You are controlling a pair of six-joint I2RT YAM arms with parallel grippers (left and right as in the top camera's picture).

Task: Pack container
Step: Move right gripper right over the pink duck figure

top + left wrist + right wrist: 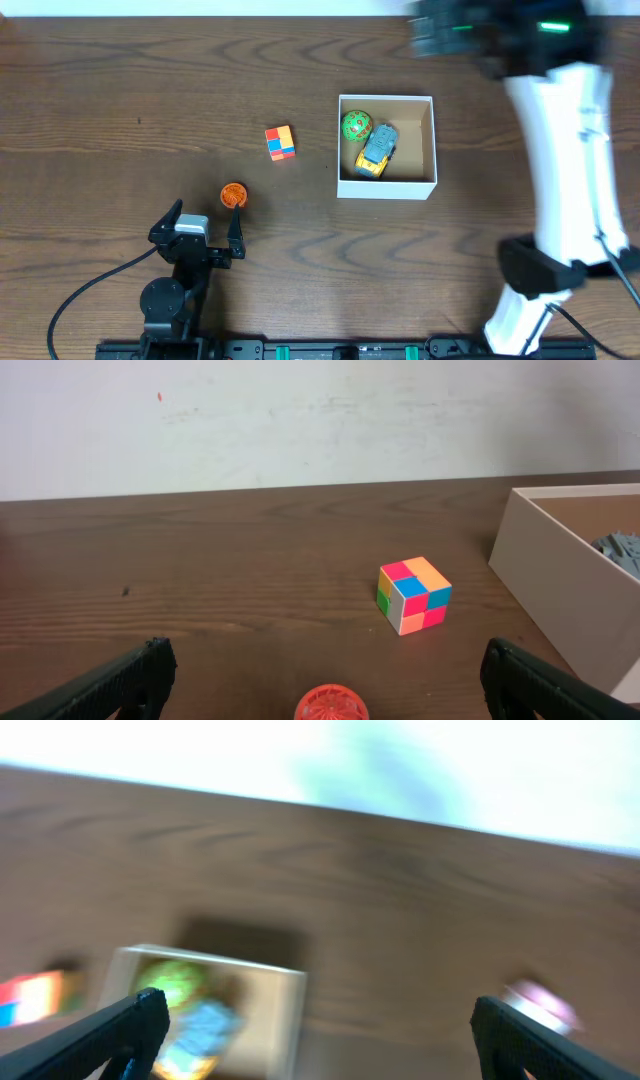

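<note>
The container (386, 188), a white-walled square box, sits right of centre and holds a green ball (357, 126) and a blue-and-yellow toy car (377, 150). A multicoloured cube (280, 142) lies to its left, and an orange ball (233, 195) lies nearer the front. My left gripper (208, 212) is open and empty just in front of the orange ball (332, 703), with the cube (414, 595) and the container wall (550, 575) ahead. My right gripper (455, 35) is blurred above the table's far right. In its wrist view it (320, 1020) is open and empty, with the container (290, 1010) at lower left.
The right arm's white links (565, 150) cross the table's right side. A blurred pink-and-white object (540, 1005) shows by the right finger in the right wrist view. A white wall (300, 420) stands behind the table's far edge.
</note>
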